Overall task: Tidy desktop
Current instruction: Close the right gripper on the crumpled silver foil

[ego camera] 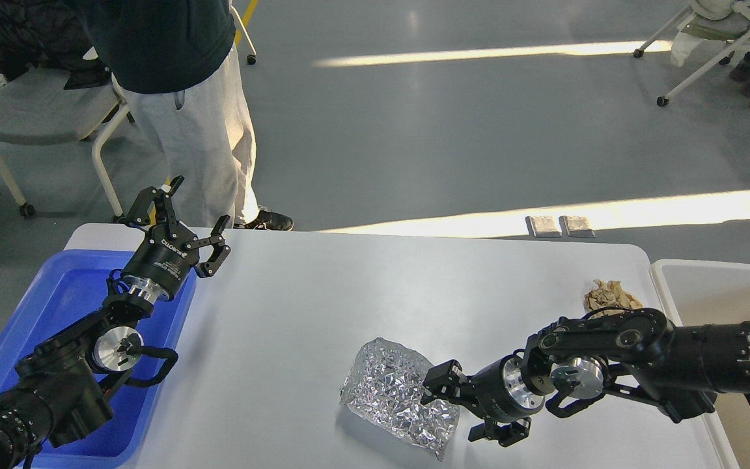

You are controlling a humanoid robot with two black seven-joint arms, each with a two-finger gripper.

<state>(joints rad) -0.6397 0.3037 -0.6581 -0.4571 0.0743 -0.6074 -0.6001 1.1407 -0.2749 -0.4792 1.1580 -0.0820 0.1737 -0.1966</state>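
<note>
The white desktop (pixel 323 293) holds a crumpled silver foil bag (pixel 391 394) near its front middle and a crumpled brown paper wad (pixel 609 296) near its right edge. My right gripper (pixel 463 409) is open, low over the desktop at the foil bag's right edge. Its upper finger (pixel 439 380) touches or overlaps the foil and its lower finger (pixel 493 432) lies just right of it. My left gripper (pixel 198 203) is open and empty, raised over the desktop's far left corner, beside the blue tub.
A blue plastic tub (pixel 56 306) stands at the left edge, under my left arm. An off-white bin (pixel 707 277) stands off the right edge. A person (pixel 180 98) stands behind the far left corner, with chairs (pixel 36 111) beyond.
</note>
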